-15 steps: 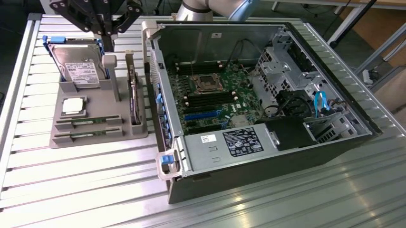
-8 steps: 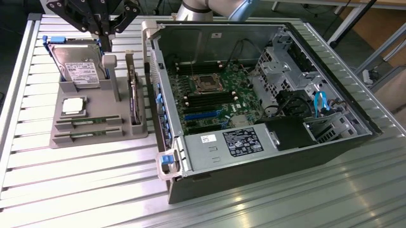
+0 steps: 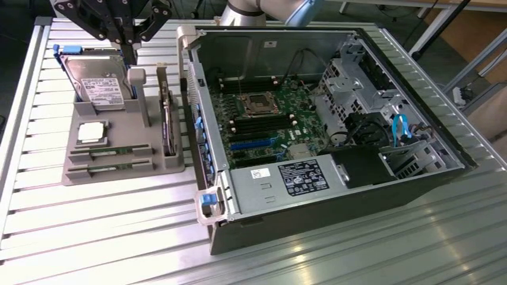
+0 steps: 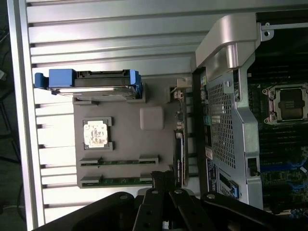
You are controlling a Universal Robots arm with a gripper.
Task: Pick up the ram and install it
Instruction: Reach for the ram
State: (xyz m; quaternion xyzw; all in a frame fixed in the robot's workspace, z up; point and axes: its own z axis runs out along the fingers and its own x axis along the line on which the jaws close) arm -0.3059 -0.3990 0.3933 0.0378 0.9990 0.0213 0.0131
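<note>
Overhead, the wrist view shows the ram (image 4: 120, 181) lying in its tray (image 4: 126, 137), past the closed gripper (image 4: 163, 175).

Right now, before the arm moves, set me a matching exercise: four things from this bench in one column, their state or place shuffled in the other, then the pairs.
Column one:
1. hard drive
2. processor chip
3. ram sticks
4. claw

Column two:
A. shut, hanging above the grey holder
B. two green strips lying in slots of the grey holder
C. on edge in its stand, blue rails at the ends
D. silver square lying flat in a recess

Pairs: 1-C, 2-D, 3-B, 4-A.
</note>
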